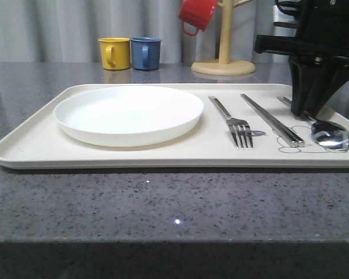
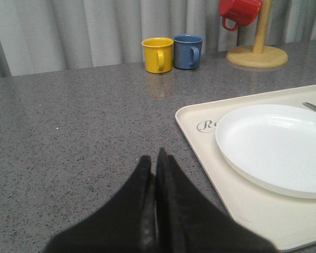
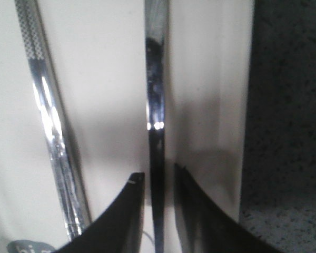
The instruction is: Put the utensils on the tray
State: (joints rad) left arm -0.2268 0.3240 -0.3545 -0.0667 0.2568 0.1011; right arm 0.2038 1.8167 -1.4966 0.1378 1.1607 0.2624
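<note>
On the right half of the cream tray (image 1: 163,154) lie a silver fork (image 1: 232,119), a pair of flat chopsticks (image 1: 273,120) and a spoon (image 1: 331,136). My right gripper (image 1: 305,110) stands down over the spoon's handle. In the right wrist view its fingers straddle the spoon handle (image 3: 155,95) with a thin gap on each side, so the right gripper (image 3: 157,174) is open. The chopsticks (image 3: 47,116) lie beside it on the tray (image 3: 110,79). My left gripper (image 2: 157,155) is shut and empty over bare table, beside the tray (image 2: 242,205).
A round white plate (image 1: 128,113) fills the tray's left half. A yellow mug (image 1: 115,53) and a blue mug (image 1: 146,53) stand at the back. A wooden mug tree (image 1: 224,58) behind the tray holds a red mug (image 1: 196,14). The tray's right rim is close to the spoon.
</note>
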